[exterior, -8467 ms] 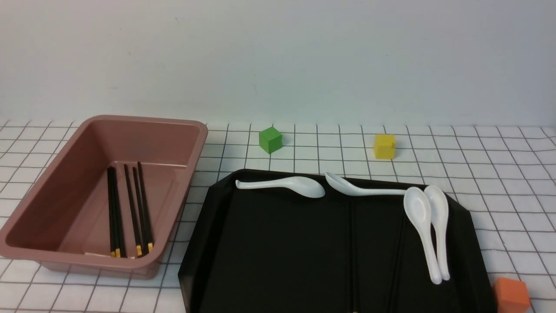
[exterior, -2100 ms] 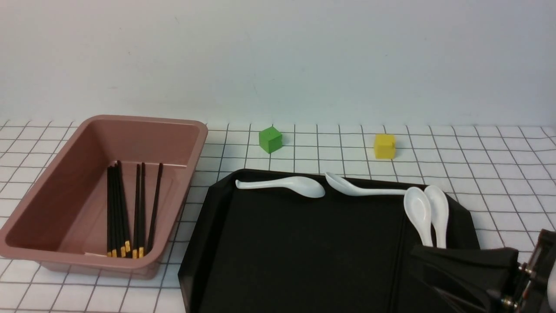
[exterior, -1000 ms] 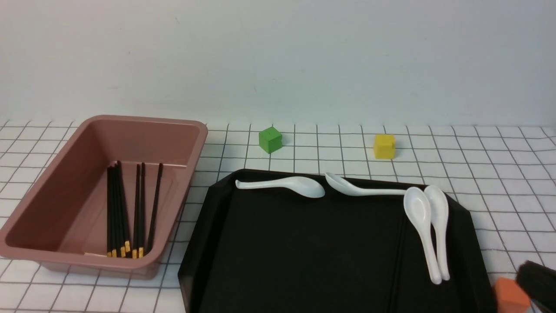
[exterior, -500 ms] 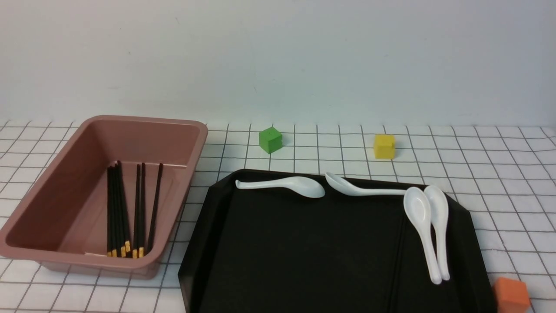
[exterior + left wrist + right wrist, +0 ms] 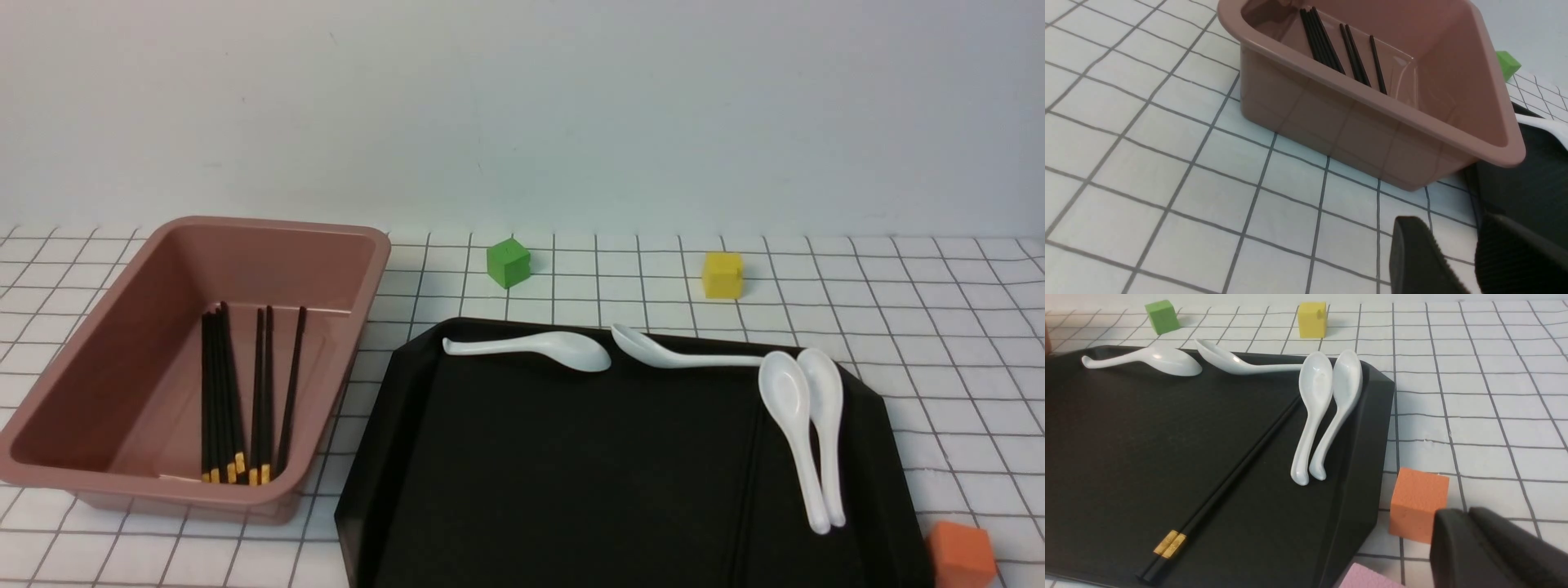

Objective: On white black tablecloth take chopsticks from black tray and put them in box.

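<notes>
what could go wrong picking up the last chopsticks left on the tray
1. The remaining chopsticks lie flat, black on the black tray, pressed side by side; a grasp may catch only one or slip off.
2. Their far tips run up beside the paired white spoons, so lifting or dragging could knock those.
3. The right hand sits beside the orange cube and may bump it when moving in.

Box [image 5: 98, 408] left of tray [image 5: 571, 457], chopsticks [image 5: 237, 392] in box, spoons [image 5: 804, 425] on tray
</notes>
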`<action>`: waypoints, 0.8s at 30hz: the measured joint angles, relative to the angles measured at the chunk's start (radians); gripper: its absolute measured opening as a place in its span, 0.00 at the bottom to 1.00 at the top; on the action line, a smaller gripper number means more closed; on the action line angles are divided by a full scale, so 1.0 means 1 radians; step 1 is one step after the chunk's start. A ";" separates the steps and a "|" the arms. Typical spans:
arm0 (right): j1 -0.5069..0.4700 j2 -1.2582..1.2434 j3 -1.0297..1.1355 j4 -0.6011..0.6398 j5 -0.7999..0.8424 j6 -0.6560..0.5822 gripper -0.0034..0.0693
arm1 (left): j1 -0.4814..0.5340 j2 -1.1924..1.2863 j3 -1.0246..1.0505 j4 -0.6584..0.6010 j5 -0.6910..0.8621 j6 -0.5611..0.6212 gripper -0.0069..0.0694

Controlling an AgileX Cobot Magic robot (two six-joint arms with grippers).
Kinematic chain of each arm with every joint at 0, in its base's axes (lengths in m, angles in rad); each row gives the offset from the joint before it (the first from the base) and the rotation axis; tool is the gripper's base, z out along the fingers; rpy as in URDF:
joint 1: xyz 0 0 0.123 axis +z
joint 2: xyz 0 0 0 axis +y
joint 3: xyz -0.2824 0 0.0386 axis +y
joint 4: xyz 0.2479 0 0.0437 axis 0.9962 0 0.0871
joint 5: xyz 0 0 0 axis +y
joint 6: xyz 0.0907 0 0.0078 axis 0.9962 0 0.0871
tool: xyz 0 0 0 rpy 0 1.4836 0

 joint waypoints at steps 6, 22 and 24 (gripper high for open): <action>0.000 0.000 0.000 0.000 0.000 0.000 0.14 | 0.000 0.000 0.000 0.000 0.000 0.000 0.40; 0.000 0.000 0.000 0.000 0.000 -0.001 0.16 | 0.000 0.000 0.000 0.000 0.000 0.000 0.40; 0.000 0.000 0.000 0.000 0.000 -0.001 0.16 | 0.000 0.000 0.000 0.000 0.000 0.000 0.40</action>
